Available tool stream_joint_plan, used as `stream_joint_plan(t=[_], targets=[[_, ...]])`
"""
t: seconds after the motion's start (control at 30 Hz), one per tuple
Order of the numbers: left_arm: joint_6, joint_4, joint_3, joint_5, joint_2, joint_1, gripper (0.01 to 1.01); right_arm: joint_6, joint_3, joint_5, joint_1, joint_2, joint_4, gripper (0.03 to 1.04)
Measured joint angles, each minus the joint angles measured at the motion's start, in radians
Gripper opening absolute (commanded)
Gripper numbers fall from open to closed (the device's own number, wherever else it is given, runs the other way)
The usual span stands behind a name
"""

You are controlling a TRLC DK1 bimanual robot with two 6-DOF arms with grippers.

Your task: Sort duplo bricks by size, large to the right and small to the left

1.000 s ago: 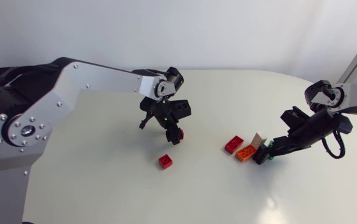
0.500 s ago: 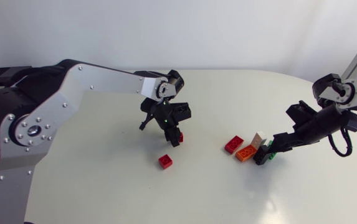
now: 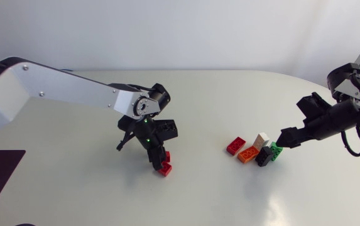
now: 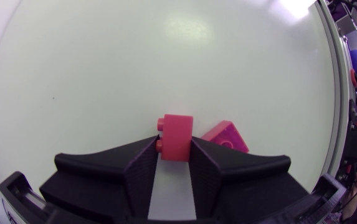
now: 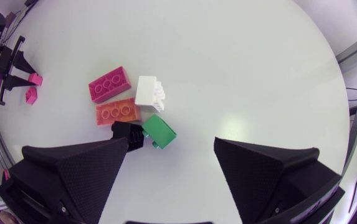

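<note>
My left gripper (image 3: 159, 157) is shut on a small red brick (image 4: 176, 137), held just above the table left of centre. A second small red brick (image 3: 164, 168) lies right beside it, next to one finger (image 4: 226, 137). At the right a cluster lies on the table: a large red brick (image 3: 234, 145), a large orange brick (image 3: 248, 154), a white brick (image 3: 261, 139), a black brick (image 3: 263, 157) and a green brick (image 3: 274, 151). My right gripper (image 3: 286, 139) stands open just right of the cluster. Its fingers (image 5: 72, 168) stand wide apart and hold nothing, with the green brick (image 5: 159, 131) ahead of them.
The white table (image 3: 92, 188) stretches bare to the front. Its curved far-right edge (image 3: 330, 88) runs behind my right arm.
My left gripper closed on the small red brick and carried it forward and left, next to the other small red one. My right gripper opened off the green brick and rose.
</note>
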Motion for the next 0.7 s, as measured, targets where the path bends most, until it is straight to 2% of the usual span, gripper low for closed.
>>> stream_joint_plan(t=[0.3, 0.5, 0.7], targets=[[0.031, 0.032, -0.214, 0.0, -0.174, 0.021, 0.249, 0.037, -0.01, 0.009, 0.146, -0.06, -0.003, 0.99], [0.061, 0.043, -0.33, 0.0, -0.267, 0.089, 0.249, 0.06, -0.026, 0.031, 0.264, -0.082, -0.006, 0.99], [0.101, 0.071, -0.387, 0.0, -0.317, 0.171, 0.252, 0.072, -0.045, 0.053, 0.341, -0.089, -0.006, 0.99]])
